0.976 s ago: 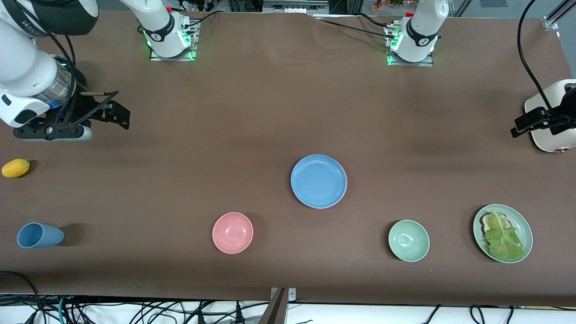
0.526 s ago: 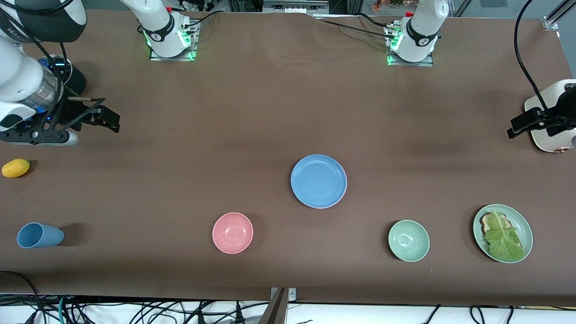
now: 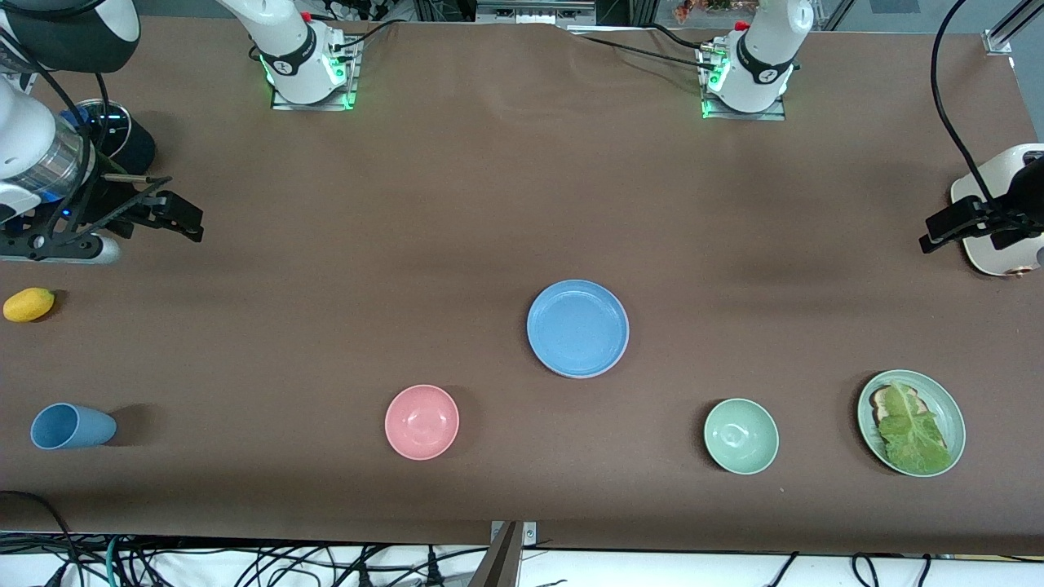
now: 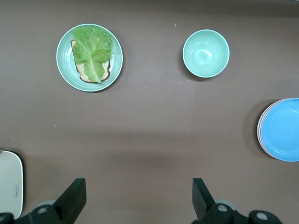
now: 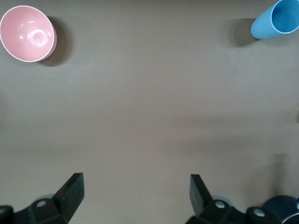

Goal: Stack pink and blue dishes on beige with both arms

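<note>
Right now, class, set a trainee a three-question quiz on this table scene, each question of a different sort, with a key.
1. True or false: the blue plate tops a stack, with a pink rim showing under it.
2. Which lies nearer the front camera: pink bowl or lemon?
3. Fill in: both the left gripper and right gripper are ____ and hold nothing.

Key: 1 true; 2 pink bowl; 3 open.
</note>
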Available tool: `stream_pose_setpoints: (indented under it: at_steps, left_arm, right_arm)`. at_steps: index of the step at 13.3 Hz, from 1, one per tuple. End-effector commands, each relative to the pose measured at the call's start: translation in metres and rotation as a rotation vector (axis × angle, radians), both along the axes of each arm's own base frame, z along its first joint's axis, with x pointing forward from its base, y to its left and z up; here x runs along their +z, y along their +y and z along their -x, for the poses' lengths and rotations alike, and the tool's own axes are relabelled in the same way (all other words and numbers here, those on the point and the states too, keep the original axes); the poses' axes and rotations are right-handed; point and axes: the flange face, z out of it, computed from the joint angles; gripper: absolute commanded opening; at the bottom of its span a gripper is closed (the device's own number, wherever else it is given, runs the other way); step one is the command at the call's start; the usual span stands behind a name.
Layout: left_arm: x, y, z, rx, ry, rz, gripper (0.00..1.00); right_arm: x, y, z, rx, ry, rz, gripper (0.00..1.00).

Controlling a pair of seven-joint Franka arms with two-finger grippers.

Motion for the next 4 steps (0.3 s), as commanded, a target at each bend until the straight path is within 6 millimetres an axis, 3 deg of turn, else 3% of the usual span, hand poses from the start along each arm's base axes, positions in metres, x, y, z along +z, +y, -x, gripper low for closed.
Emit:
stream_pose_setpoints:
  at_steps: [1, 4]
  left_arm:
    - [0.0032, -0.0018, -0.0003, -0.012, -0.013, 0.018, 1.0]
    - [0.0032, -0.0018, -0.0003, -0.012, -0.013, 0.018, 1.0]
  right_arm:
    - [0.0047, 0.0008, -0.0002, 0.013, 0.007, 0.003, 1.0]
    - [0.0031, 0.0006, 0.0022, 0.012, 0.017, 0.005, 1.0]
